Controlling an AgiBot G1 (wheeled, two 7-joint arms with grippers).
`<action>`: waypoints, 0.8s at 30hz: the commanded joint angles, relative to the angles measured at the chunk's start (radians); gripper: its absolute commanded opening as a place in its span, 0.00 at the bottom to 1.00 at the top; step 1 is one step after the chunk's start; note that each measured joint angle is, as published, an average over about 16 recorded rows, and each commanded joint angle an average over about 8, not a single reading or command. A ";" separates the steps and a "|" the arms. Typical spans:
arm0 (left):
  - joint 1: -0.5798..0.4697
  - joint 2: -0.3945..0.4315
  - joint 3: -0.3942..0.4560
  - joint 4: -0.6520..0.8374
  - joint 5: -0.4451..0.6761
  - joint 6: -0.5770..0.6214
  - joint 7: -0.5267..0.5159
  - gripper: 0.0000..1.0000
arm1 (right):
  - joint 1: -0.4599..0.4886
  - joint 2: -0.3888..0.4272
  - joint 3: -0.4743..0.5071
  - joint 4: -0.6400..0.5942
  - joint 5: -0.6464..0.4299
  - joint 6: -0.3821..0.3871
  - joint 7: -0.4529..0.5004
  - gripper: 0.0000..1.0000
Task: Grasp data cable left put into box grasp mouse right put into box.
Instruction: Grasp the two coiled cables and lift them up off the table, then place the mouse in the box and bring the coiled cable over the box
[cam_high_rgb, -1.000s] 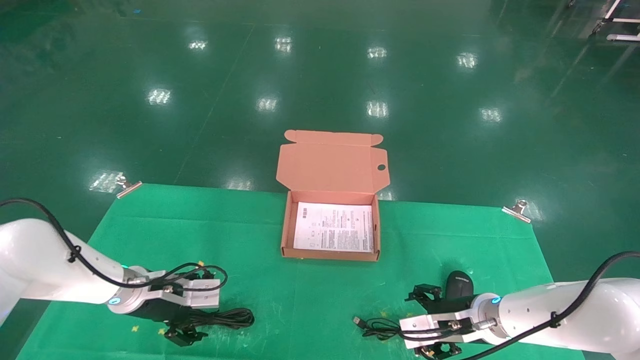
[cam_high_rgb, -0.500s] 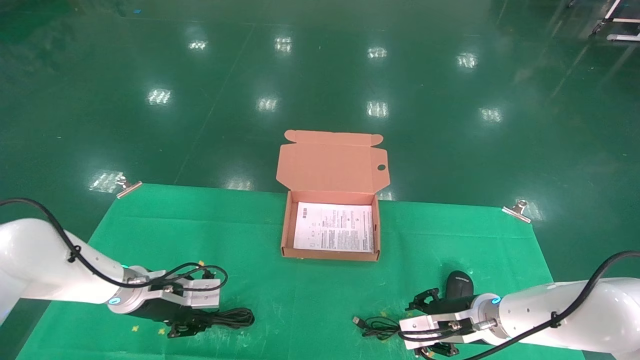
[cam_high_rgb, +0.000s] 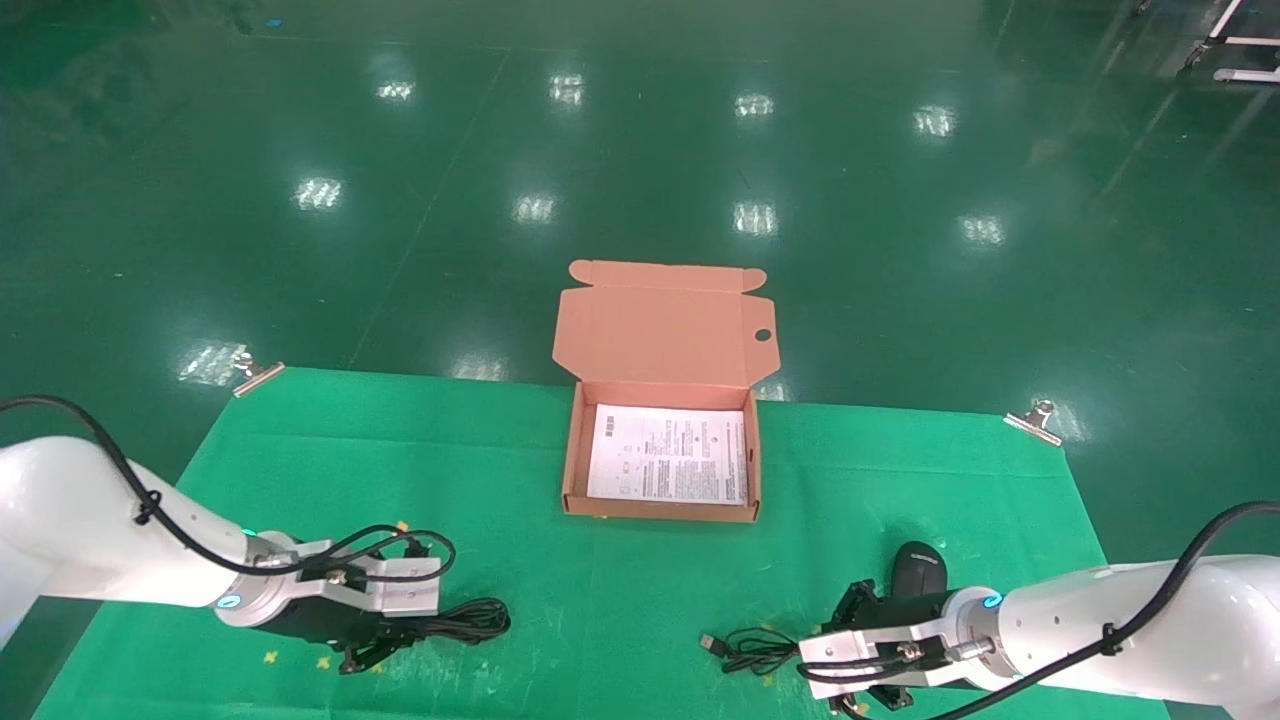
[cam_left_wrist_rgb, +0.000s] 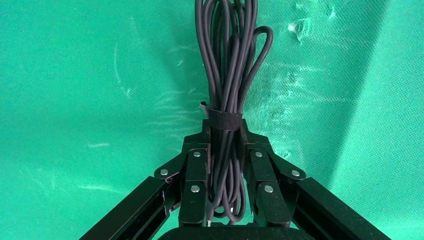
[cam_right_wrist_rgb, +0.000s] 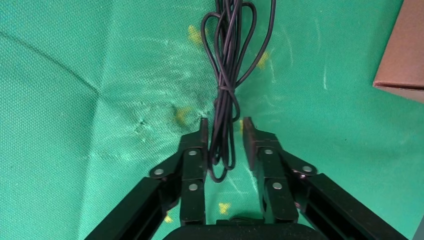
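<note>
Cloth: one green fabric mat (cam_high_rgb: 300, 470) covers the table, pinned at its far corners by two metal clips, one left (cam_high_rgb: 257, 373), one right (cam_high_rgb: 1036, 418).

Left gripper (cam_left_wrist_rgb: 224, 131), near-left on the mat: its two black fingers are pressed together on one thin black looped data cable (cam_left_wrist_rgb: 227, 65), gripping the bundle just at its one black strap (cam_left_wrist_rgb: 225, 119). In the head view the cable's free loops (cam_high_rgb: 478, 619) trail right of the gripper (cam_high_rgb: 365, 652) and rest on the mat.

Centre, far side of the mat: one flat salmon-orange cardboard box (cam_high_rgb: 571, 450), lid hinged open and leaning away. One white printed sheet (cam_high_rgb: 668, 454) lies flat on its bottom. Count of other items inside: zero.

Right gripper (cam_right_wrist_rgb: 226, 131), near-right on the mat: fingers slightly apart, straddling the bundled thin black cord (cam_right_wrist_rgb: 223, 90) without clamping it; a gap shows on one side. One small black oval mouse (cam_high_rgb: 919, 569) sits on the mat just far of this gripper (cam_high_rgb: 860, 655), apart from the box. Its cord ends in one USB plug (cam_high_rgb: 709, 642), lying left of the gripper.
</note>
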 joint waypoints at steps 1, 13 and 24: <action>0.000 0.000 0.000 0.000 0.000 0.000 0.000 0.00 | 0.000 0.000 0.000 0.000 0.000 0.000 0.000 0.00; -0.018 -0.074 -0.008 -0.123 -0.004 0.015 0.063 0.00 | 0.073 0.049 0.039 0.045 -0.023 0.000 0.088 0.00; -0.063 -0.190 -0.057 -0.424 0.016 -0.039 -0.011 0.00 | 0.252 0.071 0.141 0.129 -0.054 0.091 0.193 0.00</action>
